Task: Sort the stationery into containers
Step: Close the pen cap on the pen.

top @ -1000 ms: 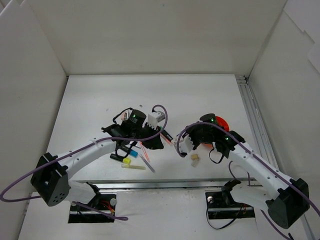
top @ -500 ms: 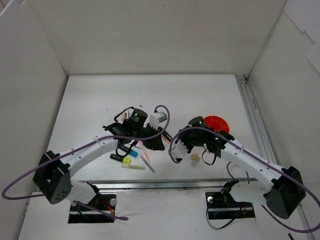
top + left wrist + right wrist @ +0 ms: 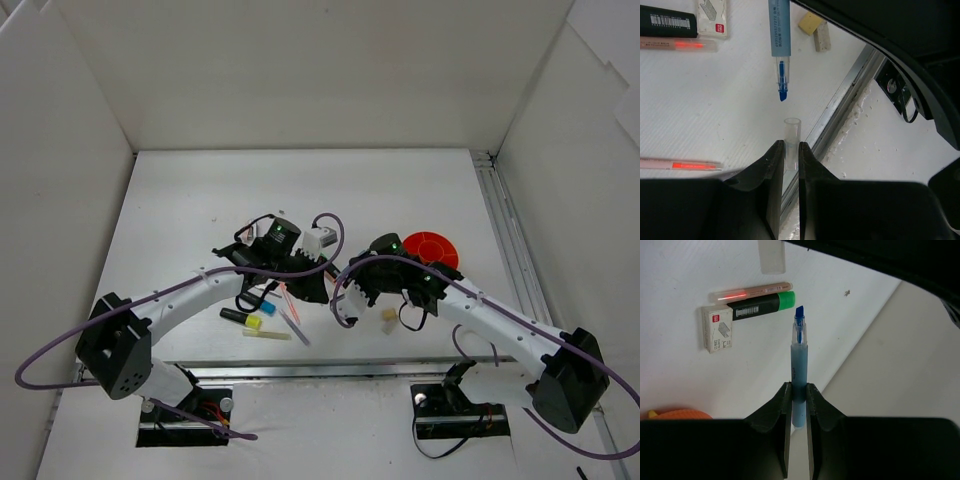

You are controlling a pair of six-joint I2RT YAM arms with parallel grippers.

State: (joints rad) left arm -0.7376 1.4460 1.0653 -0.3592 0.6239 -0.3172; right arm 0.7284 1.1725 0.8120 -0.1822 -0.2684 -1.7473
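My left gripper (image 3: pixel 791 145) is shut on a clear pen cap (image 3: pixel 792 129), held above the table's front edge. My right gripper (image 3: pixel 798 386) is shut on a blue pen (image 3: pixel 798 371) whose bare blue tip points at that cap (image 3: pixel 771 257). In the left wrist view the blue pen (image 3: pixel 779 37) comes from above, tip just short of the cap. In the top view both grippers meet mid-table, left (image 3: pixel 316 289) and right (image 3: pixel 348 298). The orange-red pot (image 3: pixel 433 248) stands behind the right arm.
On the table lie a black highlighter with a green tip (image 3: pixel 762 305), pink pens (image 3: pixel 751 291) (image 3: pixel 680 164), a small white box (image 3: pixel 717 330), beige erasers (image 3: pixel 816 30) (image 3: pixel 389 315), and a yellow-tipped highlighter (image 3: pixel 240 318). A metal rail (image 3: pixel 840 107) runs along the front edge.
My right arm has swung left from the pot, carrying the blue pen up to the left gripper. The left gripper has barely moved.
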